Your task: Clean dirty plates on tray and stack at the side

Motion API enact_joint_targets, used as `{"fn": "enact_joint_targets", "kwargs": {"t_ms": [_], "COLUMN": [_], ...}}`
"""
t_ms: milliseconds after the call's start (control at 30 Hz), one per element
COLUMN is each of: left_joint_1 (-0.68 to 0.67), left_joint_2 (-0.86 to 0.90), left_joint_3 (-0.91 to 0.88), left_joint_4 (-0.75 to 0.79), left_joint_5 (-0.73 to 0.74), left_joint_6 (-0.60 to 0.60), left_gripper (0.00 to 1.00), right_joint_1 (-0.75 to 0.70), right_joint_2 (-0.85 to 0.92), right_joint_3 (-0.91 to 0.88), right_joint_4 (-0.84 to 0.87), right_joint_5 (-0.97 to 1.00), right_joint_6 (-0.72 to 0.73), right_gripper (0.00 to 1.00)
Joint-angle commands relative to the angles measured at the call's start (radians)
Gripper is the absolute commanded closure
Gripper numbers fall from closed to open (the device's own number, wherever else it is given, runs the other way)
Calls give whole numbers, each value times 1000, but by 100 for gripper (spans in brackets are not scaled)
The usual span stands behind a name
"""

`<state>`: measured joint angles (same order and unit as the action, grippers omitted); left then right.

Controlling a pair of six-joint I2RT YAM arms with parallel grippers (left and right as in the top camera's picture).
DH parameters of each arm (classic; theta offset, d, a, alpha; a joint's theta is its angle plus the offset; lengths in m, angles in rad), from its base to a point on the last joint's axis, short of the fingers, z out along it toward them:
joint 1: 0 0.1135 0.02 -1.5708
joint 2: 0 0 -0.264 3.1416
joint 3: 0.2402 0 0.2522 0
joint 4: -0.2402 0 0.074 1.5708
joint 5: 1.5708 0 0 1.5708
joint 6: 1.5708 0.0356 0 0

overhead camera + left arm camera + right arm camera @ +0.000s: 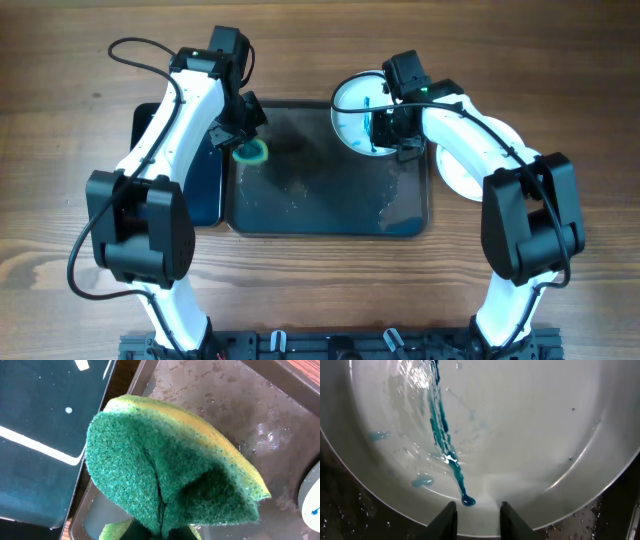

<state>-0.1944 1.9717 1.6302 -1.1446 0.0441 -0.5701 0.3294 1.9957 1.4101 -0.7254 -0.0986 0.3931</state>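
Wooden table [60, 150]: plate [520, 435] seen just ahead of right gripper [477, 515], jaws slightly parted. Wet white face streaked teal. Sponge [165, 470] pinched by left gripper [245, 140].

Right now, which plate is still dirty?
The plate at the tray's far right corner, by the right gripper: a blue streak runs across it. The other plate, beside the tray, looks clean white.

Teal-streaked plate [350, 105] at far right corner of wet dark tray [330, 195]; white plate [455, 182] just beside tray.
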Motion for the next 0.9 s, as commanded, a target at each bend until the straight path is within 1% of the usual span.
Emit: {"fn": "enact_joint_targets", "kwargs": {"t_ms": [0, 100, 267, 600, 867], "left_joint_1": [0, 0, 0, 0, 0], "left_joint_2": [-29, -29, -29, -29, -29], "left_joint_3": [16, 16, 16, 16, 16], "left_joint_4": [-1, -1, -2, -5, -5], "left_joint_5": [11, 11, 11, 11, 11], "left_joint_6": [13, 13, 13, 13, 13], "left_gripper": [96, 96, 96, 96, 96], "right_joint_1": [18, 39, 62, 67, 67], "right_joint_2": [32, 36, 50, 61, 61], "right_joint_3": [21, 18, 2, 2, 2], "right_joint_4": [-39, -72, -71, -44, -20], "right_joint_5": [-36, -35, -48, -59, -58], "right_joint_6": [2, 2, 7, 24, 8], "right_gripper": [71, 70, 69, 67, 66]}}
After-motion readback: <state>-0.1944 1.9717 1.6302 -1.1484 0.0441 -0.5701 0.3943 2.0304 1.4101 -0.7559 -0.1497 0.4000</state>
